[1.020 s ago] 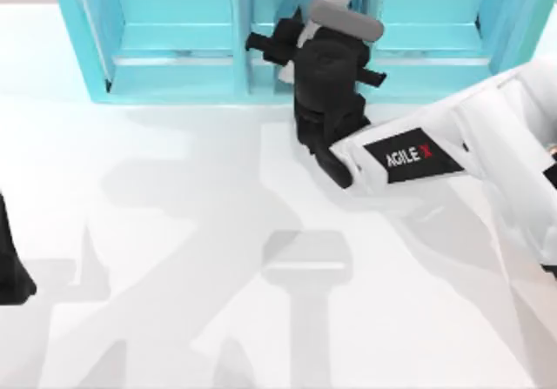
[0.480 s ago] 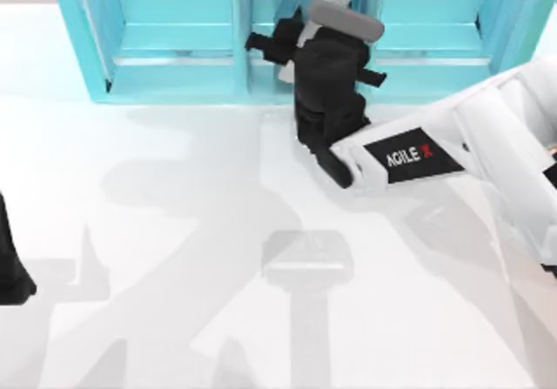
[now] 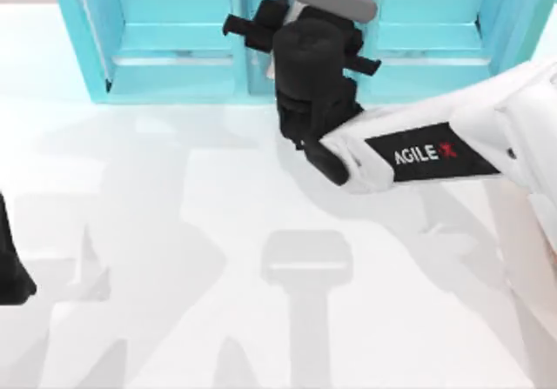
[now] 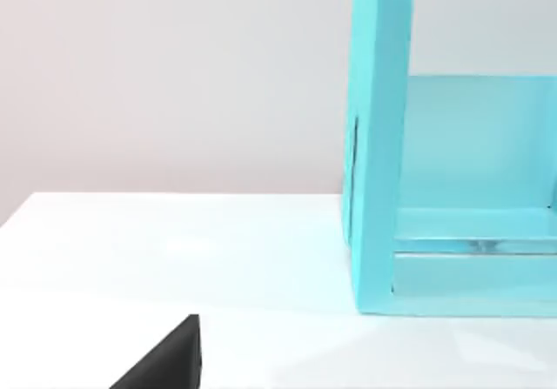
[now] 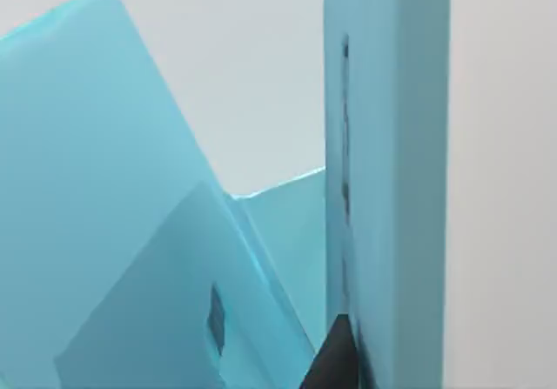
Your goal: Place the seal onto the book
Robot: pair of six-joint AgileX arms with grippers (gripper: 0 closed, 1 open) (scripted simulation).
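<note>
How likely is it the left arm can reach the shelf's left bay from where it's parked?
Probably yes. The left gripper sits at the table's left edge, with bare tabletop between it and the shelf unit's left bay. The right gripper is at the centre divider, off that path.

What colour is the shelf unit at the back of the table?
Light blue-turquoise all over; the shelf unit shows best in the top view.

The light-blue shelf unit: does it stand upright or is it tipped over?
Upright: in the left wrist view the shelf unit has its side wall rising straight from the white table.
</note>
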